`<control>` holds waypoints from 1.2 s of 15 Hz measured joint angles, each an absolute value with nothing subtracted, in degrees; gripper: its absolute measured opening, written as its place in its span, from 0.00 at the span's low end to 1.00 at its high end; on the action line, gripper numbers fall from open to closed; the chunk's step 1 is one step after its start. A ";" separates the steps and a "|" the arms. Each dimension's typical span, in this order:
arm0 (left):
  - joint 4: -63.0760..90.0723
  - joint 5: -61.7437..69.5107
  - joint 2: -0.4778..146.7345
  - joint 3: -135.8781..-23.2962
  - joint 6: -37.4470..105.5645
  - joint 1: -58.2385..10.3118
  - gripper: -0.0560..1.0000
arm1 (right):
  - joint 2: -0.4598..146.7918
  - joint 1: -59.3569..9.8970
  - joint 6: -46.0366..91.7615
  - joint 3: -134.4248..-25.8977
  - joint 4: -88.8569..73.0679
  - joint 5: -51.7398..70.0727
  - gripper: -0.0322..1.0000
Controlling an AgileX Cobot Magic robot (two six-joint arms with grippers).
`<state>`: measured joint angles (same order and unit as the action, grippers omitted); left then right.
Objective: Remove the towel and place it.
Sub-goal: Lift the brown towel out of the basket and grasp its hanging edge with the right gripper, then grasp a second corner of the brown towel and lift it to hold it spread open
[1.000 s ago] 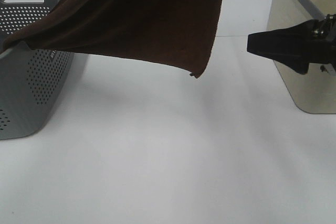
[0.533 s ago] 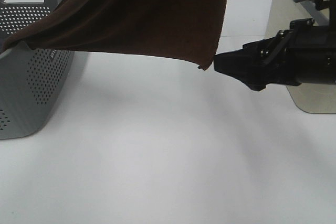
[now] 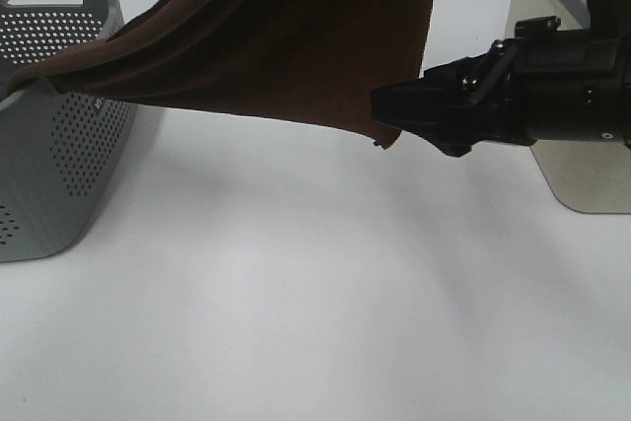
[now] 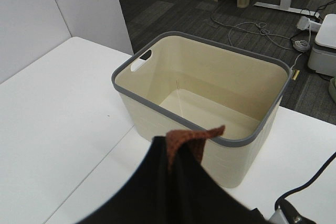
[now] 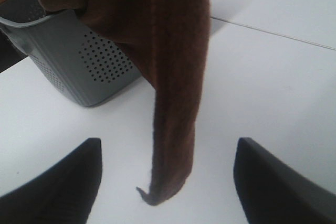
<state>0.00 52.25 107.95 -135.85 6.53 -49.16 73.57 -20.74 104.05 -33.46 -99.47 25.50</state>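
Note:
The dark reddish-brown towel (image 3: pixel 296 36) hangs in the air, one end still draped over the rim of the grey perforated basket (image 3: pixel 59 145). Its top runs out of the exterior view. In the left wrist view my left gripper (image 4: pixel 168 182) appears shut on a towel corner (image 4: pixel 193 138) that pokes up out of it. My right gripper (image 3: pixel 389 110) is open at the towel's lower hanging corner. In the right wrist view that corner (image 5: pixel 173 87) dangles between the two spread fingers (image 5: pixel 68 177), touching neither.
A beige bin with a grey rim (image 3: pixel 582 175) stands at the right on the white table; the left wrist view shows it empty (image 4: pixel 210 93). The grey basket also shows in the right wrist view (image 5: pixel 89 61), behind the towel.
My right gripper has moved left from beside the beige bin to the towel's lower corner. The towel has shifted slightly.

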 joint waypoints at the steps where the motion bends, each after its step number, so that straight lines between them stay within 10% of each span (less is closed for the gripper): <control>1: 0.00 51.68 107.95 -135.85 6.53 -49.16 0.05 | 75.17 -20.74 104.05 -33.63 -99.47 26.07 0.68; 10: 0.00 50.99 107.95 -135.85 6.53 -49.16 0.05 | 80.21 -20.74 101.99 -37.18 -99.58 27.73 0.48; 14: -0.34 50.99 107.95 -135.85 6.53 -49.16 0.05 | 80.21 -20.74 99.64 -37.36 -99.58 27.73 0.04; 18: -6.65 50.53 109.43 -135.85 2.64 -49.16 0.05 | 79.76 -20.74 87.49 -37.87 -97.40 27.73 0.03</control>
